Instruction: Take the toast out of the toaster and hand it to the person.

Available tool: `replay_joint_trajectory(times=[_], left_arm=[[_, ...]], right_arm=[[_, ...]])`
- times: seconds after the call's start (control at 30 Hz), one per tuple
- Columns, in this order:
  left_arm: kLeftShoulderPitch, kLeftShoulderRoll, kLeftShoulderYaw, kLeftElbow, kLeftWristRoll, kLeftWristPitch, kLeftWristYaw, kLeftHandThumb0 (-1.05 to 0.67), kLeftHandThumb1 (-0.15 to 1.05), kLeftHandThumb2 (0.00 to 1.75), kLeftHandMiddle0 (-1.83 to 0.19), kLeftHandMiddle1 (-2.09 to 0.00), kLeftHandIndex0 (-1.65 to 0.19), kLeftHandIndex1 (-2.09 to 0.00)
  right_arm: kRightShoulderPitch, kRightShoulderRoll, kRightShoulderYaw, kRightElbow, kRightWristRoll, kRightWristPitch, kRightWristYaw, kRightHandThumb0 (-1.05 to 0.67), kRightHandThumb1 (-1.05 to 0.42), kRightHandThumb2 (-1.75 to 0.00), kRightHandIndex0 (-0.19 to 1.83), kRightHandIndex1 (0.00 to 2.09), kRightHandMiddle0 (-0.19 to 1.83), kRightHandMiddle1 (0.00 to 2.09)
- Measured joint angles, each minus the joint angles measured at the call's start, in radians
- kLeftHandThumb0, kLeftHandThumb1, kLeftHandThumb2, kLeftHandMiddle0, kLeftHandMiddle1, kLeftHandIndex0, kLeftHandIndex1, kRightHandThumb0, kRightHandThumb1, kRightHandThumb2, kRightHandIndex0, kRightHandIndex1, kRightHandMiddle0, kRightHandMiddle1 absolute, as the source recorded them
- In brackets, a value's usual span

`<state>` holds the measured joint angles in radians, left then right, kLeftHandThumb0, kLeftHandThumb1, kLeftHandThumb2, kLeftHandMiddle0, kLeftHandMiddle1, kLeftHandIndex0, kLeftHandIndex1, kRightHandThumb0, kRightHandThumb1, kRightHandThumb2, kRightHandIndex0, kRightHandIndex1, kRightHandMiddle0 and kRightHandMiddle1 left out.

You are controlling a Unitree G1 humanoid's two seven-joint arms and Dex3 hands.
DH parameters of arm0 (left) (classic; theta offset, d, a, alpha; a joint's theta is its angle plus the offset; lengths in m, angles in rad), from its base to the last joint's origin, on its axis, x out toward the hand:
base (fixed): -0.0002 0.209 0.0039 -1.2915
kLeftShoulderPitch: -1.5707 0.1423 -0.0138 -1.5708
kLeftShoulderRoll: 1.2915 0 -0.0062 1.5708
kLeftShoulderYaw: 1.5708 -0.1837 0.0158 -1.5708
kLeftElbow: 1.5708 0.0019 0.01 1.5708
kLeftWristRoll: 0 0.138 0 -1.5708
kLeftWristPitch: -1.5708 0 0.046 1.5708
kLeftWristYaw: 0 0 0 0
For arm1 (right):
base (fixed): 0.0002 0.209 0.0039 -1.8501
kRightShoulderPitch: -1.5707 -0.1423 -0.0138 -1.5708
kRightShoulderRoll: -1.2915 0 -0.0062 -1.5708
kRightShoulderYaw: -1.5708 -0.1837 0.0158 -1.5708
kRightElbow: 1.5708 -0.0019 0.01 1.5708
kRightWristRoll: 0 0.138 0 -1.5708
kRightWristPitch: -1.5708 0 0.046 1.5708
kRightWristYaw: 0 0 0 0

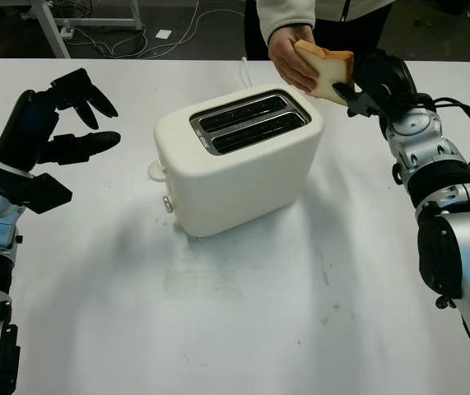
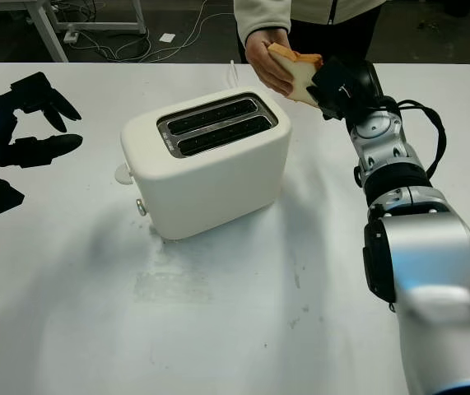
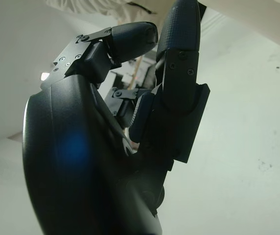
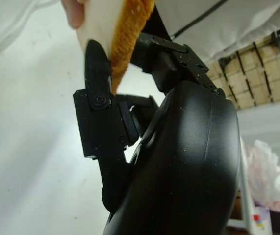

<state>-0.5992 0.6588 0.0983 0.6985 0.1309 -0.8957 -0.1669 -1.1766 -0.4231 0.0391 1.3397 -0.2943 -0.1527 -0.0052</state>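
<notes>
Toast [image 1: 327, 69] is being passed across at the far side of the table [image 1: 243, 313], held in the air between two hands, beyond and to the right of the toaster. The white table is carrying everything and is bare nearest the robot.

The toaster [image 1: 239, 160], a cream two-slot model, is sitting inboard of the right hand and nearer the robot than it. Both slots are looking dark, so the slice is already out.

The person [image 1: 313, 16] is standing just beyond the right hand, at the table's far edge, in a pale jacket.

The left hand [image 1: 58, 123] is hanging above the table well to the left of the toaster, open and holding nothing.

The right hand [image 1: 365, 86] is reaching forward to the person, its black fingers [image 4: 96, 63] clamping the near edge of the slice; the right wrist view is showing a fingertip pressing against the white face beside the brown crust.

The person's hand [image 1: 290, 58] is gripping the far end of the same slice, directly opposite the right hand, so the toast is being held at both ends.

The step in hand appears to be the handover itself, the task's last part. The next move would call for the right hand's fingers to let go while the person is keeping a firm hold, then for that arm to draw back toward the robot without dragging the bread.
</notes>
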Motion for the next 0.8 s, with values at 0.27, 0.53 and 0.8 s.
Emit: replay_joint_trajectory(times=[0.27,0.53,0.8], left_arm=[[0.013,0.000,0.004,0.000,-0.001,0.003,0.000,-0.79,0.92,0.22,-0.59,-1.58,-0.47,-1.40],[0.014,0.000,0.006,-0.002,-0.005,0.018,0.000,-0.79,0.92,0.21,-0.60,-1.59,-0.47,-1.40],[0.014,-0.002,0.006,0.009,-0.005,0.016,0.000,-0.81,0.92,0.21,-0.59,-1.59,-0.46,-1.41]], right_arm=[[0.022,-0.047,0.014,-0.011,-0.002,-0.167,0.090,-1.04,-0.79,0.00,0.00,0.00,0.00,0.00],[0.117,-0.082,-0.065,-0.070,0.082,-0.331,0.098,-1.04,-0.80,0.00,0.00,0.00,0.00,0.00],[0.245,-0.044,-0.230,-0.189,0.330,-0.477,0.277,-0.65,-0.74,0.00,0.16,0.08,0.19,0.08]])
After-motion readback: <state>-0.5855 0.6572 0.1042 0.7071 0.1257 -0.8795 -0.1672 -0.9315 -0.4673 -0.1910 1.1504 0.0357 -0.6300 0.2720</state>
